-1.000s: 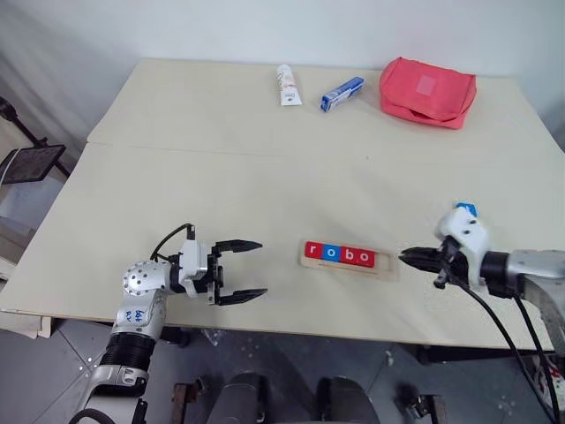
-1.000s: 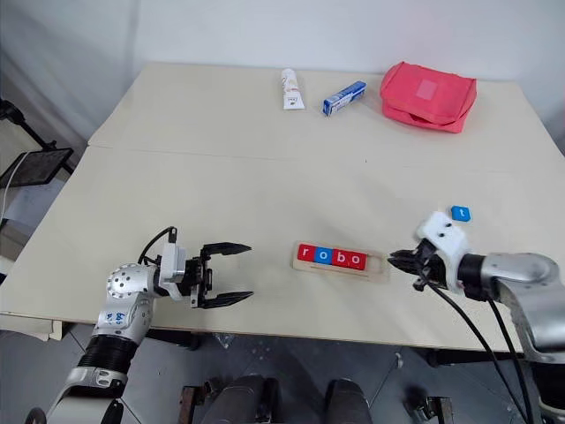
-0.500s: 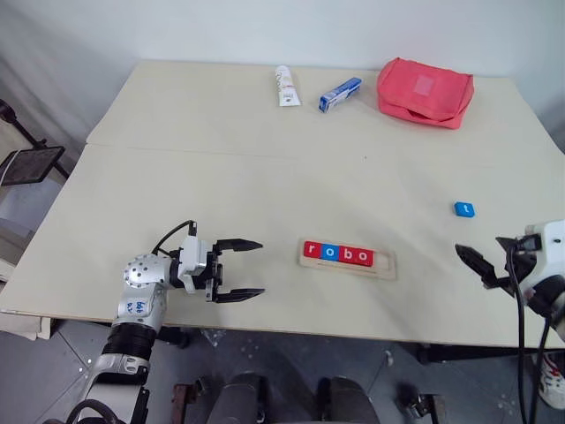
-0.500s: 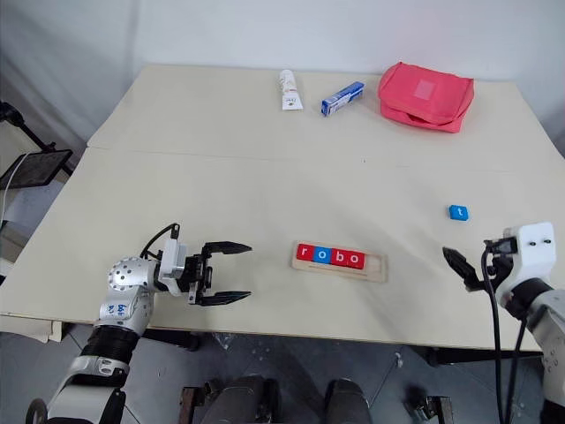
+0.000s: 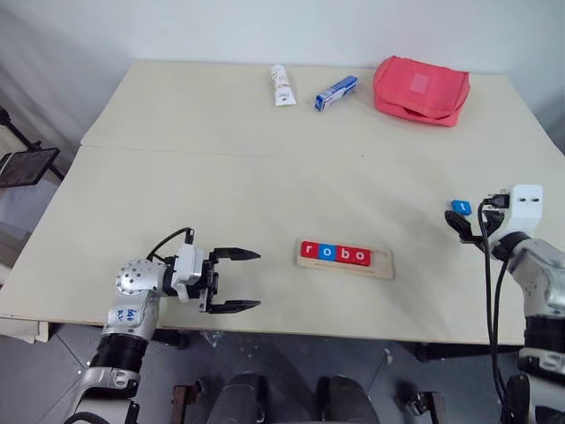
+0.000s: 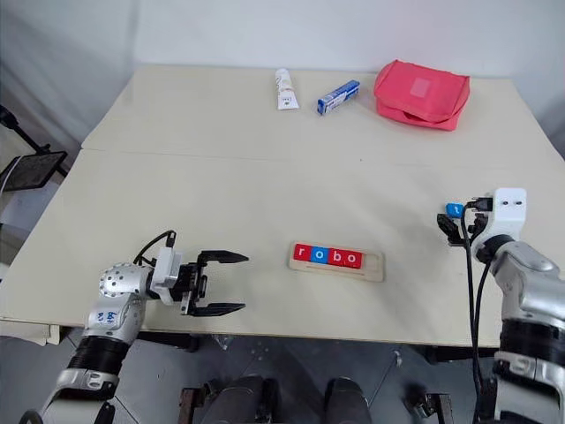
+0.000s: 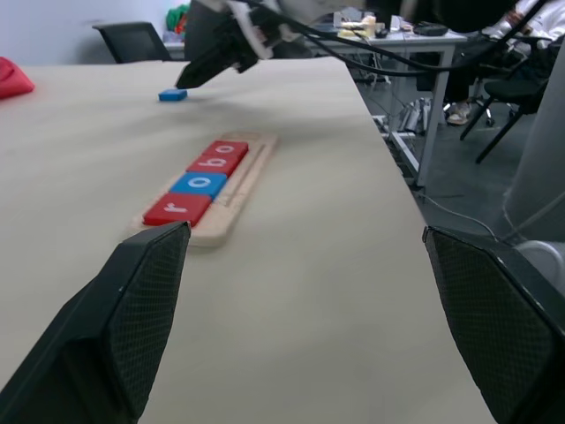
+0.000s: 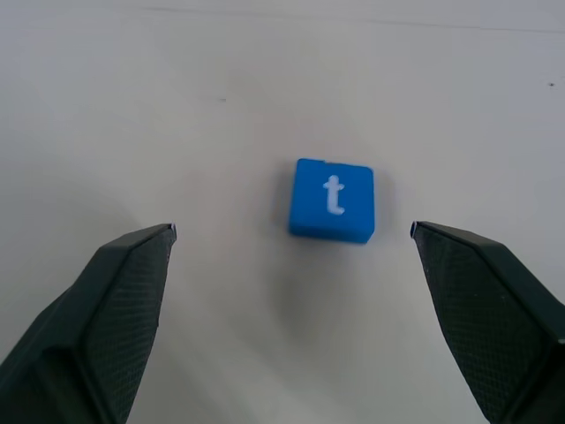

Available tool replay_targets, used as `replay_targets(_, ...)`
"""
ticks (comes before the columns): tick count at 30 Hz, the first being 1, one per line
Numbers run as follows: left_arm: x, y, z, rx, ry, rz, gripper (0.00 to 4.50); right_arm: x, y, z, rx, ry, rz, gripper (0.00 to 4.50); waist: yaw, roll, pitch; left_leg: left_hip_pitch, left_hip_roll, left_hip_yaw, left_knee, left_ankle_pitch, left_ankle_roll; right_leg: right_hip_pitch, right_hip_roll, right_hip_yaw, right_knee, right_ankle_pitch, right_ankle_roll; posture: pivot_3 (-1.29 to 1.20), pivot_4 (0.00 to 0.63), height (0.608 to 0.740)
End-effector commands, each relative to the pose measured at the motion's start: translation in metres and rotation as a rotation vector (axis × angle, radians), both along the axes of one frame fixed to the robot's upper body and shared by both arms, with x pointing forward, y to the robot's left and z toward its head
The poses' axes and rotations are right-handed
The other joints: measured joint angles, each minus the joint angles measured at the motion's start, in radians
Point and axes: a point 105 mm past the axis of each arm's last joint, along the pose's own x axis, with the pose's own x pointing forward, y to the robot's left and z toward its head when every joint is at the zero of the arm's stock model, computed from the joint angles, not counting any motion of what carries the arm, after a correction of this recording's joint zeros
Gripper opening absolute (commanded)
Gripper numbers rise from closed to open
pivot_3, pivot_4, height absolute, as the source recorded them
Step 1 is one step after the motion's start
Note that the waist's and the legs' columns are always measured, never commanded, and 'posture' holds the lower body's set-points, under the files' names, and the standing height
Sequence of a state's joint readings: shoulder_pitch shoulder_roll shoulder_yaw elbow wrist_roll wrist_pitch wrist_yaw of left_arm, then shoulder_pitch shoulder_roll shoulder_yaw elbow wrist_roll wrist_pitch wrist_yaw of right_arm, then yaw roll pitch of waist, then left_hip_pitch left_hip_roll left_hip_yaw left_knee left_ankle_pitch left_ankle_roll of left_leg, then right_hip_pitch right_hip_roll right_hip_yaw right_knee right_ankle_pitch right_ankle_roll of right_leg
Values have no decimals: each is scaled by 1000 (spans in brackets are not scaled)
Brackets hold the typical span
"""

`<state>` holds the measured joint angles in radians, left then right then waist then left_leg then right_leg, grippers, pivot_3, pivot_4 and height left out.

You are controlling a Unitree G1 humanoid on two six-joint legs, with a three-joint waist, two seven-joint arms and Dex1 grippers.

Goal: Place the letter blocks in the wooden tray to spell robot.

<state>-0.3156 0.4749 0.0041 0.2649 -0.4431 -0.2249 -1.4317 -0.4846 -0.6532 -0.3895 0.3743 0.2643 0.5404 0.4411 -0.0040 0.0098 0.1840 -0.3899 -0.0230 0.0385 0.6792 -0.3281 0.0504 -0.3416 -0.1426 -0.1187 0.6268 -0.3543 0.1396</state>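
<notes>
The right tool (image 6: 452, 228) has swung away from the wooden tray (image 5: 346, 259) over the last second, out toward three o'clock, and its jaws have gone from nearly closed to spread wide. It now lines up on the blue "t" block (image 8: 332, 200), which lies flat on the surface (image 5: 265, 185) between the two fingers in the right wrist view, touched by neither. Nothing is held.

Four letter blocks (image 5: 335, 253) already sit in the tray reading "robo", so only this last tile remains, and the free slot is at the tray's three o'clock end.

The left tool (image 5: 231, 280) waits at nine o'clock of the tray, wide open and empty, apart from it.

The "t" lies well in from the surface's three o'clock edge, so a careless nudge outward wouldn't send it off. Between tile and tray the surface is bare, giving an open path. The white tube (image 5: 282, 85), blue-and-white box (image 5: 335, 92) and red pouch (image 5: 420, 90) stand far off at twelve o'clock.
</notes>
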Motion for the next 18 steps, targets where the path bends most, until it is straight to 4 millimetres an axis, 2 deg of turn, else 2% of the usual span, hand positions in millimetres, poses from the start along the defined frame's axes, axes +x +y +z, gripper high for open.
replay_targets(1, -5, 4, 9, -13, -27, 19, 4500, 13, -13, 6, -57, -20, -37, 4476, -3, 0, 0, 0, 0, 0, 0, 0, 0, 0, 0, 0, 0, 0, 0, 0, 150, 740)
replay_targets(4, -9, 7, 9, -12, -25, 45, 4500, 26, -14, 0, -65, -8, -51, 4476, -2, 0, 0, 0, 0, 0, 0, 0, 0, 0, -1, -1, 0, 0, 0, 0, 150, 740)
replay_targets(9, -13, 9, 9, -12, -22, 73, 4500, 35, -11, -8, -68, 18, -54, 4476, -4, 0, 0, 0, 0, 0, 0, 0, 0, 0, -1, 0, -1, 0, 0, 0, 150, 740)
replay_targets(18, -10, 7, 9, -21, -25, 92, 4500, 33, -18, -19, -12, 56, -105, 4476, -7, 0, 0, 0, 0, 0, 1, 0, 0, 2, 0, 0, -1, 0, 0, 0, 150, 740)
